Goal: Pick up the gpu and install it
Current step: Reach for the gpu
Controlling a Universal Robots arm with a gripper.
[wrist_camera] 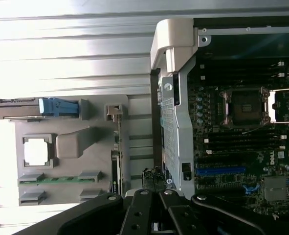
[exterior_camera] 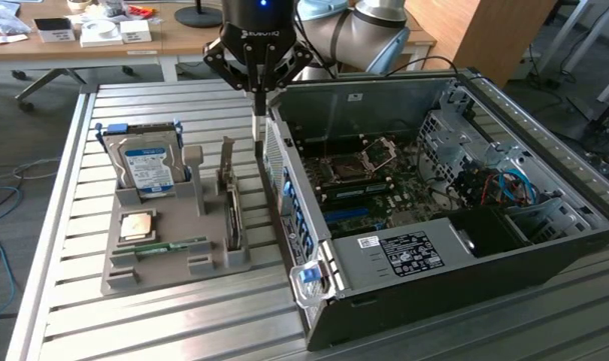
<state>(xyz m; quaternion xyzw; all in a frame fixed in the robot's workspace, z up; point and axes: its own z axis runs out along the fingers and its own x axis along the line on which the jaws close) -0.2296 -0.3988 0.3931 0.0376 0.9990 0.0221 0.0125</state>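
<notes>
The gpu (exterior_camera: 230, 204), a thin dark card with a silver bracket at one end, stands on edge in a slot along the gray parts holder (exterior_camera: 164, 265), on the side nearest the open computer case (exterior_camera: 445, 301). The arm's tool (exterior_camera: 257, 135) hangs clenched with its fingers pointing down, grasping nothing, over the narrow gap between holder and case, just beside the card's bracket end and apart from it. In the wrist view the card (wrist_camera: 117, 152) shows edge-on, seated in the holder.

By the look of it the job is at its start: the card is not yet picked up, and nothing has gone into the expansion slots on the motherboard (exterior_camera: 370, 192), so both lifting and fitting are left.

A silver hard drive (exterior_camera: 149, 167) with a blue-white label, a square processor chip (exterior_camera: 136, 224) and a green memory stick (exterior_camera: 176, 246) sit in the holder's other pockets. Holder and case rest on a slatted metal surface (exterior_camera: 164, 327). Behind it is a wooden desk (exterior_camera: 84, 47) carrying small boxes, and loose cables (exterior_camera: 1, 184) trail across the floor on the exterior view's left.
</notes>
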